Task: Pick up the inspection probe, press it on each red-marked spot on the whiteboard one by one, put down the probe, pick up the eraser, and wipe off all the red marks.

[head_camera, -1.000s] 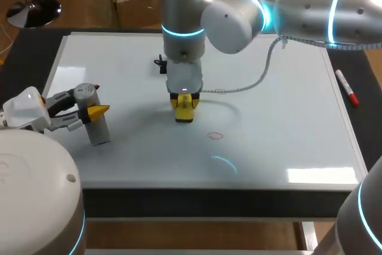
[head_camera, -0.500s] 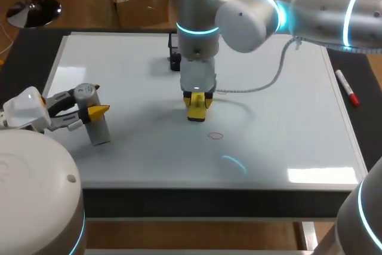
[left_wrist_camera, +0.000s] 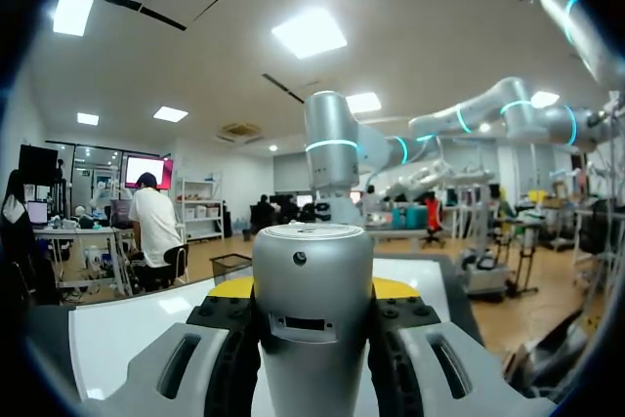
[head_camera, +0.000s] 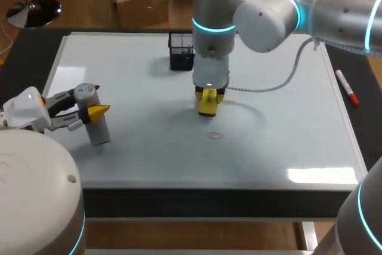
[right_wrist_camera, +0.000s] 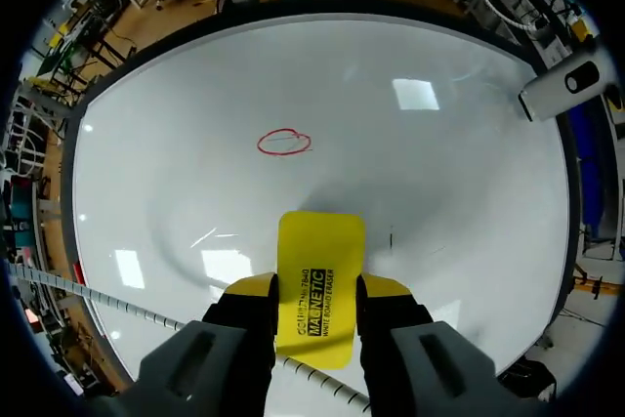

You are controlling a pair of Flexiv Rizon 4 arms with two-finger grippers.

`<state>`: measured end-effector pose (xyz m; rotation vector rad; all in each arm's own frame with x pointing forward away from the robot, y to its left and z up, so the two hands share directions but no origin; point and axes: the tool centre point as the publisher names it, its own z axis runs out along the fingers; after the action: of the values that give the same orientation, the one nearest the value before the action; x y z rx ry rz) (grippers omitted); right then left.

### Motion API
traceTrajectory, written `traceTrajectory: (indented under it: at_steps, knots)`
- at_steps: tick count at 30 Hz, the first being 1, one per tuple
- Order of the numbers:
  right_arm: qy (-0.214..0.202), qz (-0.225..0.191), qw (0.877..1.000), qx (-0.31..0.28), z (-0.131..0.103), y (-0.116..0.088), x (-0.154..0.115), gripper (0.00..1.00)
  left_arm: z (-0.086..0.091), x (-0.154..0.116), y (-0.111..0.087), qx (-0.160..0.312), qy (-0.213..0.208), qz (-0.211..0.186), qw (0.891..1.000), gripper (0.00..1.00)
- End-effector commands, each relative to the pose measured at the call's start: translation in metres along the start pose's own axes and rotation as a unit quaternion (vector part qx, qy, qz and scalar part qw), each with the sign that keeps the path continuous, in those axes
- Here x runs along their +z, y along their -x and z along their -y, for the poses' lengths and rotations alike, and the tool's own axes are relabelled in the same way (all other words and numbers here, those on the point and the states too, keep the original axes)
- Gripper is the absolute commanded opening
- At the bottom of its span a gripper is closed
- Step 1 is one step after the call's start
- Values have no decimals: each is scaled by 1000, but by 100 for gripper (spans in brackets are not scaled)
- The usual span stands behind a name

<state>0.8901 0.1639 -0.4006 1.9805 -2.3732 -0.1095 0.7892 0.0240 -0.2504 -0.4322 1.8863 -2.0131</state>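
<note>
The grey cylindrical probe (head_camera: 97,120) is held upright above the whiteboard (head_camera: 286,141) near its left edge. My left gripper (head_camera: 91,111) is shut on the probe; in the left wrist view the probe (left_wrist_camera: 312,310) fills the gap between that gripper's (left_wrist_camera: 312,292) fingers. My right gripper (head_camera: 208,101) points down over the board's middle, shut on the yellow eraser (head_camera: 207,107). From the right wrist, the eraser (right_wrist_camera: 320,285) sticks out between the fingers of the gripper (right_wrist_camera: 317,292). A red ring mark (right_wrist_camera: 284,143) lies ahead of it, just nearer the board's front edge (head_camera: 215,136).
A black mesh holder (head_camera: 181,51) stands at the back of the board, just left of my right arm. A red-capped marker (head_camera: 347,88) lies on the dark table beyond the board's right edge. A coiled cable (head_camera: 268,85) hangs from my right arm over the board.
My right arm has carried the eraser to the right and slightly toward the back, uncovering the black mesh holder. The left arm and probe have not moved.
</note>
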Motion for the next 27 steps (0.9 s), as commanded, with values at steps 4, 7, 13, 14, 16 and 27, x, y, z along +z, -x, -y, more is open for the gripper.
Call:
traceTrajectory:
  at_steps: [4, 7, 13, 14, 16, 27]
  knots:
    - [-13, 12, 999, 32, 1, -56, -25, 0, 2, 0, -1, 0, 1, 1, 1000, 0]
    - [-16, 16, 998, 60, 3, -79, -28, 0, 2, 0, -1, 0, 1, 1, 1000, 0]
    - [-19, 20, 993, 118, 3, -126, -32, 0, 2, 0, -1, 0, 1, 1, 1000, 0]
    - [-20, 19, 991, 130, 3, -136, -32, 0, 2, 0, -1, 0, 1, 1, 1000, 0]
    - [-18, 15, 989, 148, 2, -151, -32, 0, 2, 0, -1, 0, 1, 1, 1000, 0]
    - [-12, 12, 968, 249, -6, -235, -31, 0, 2, 0, -1, 0, 1, 1, 1000, 0]
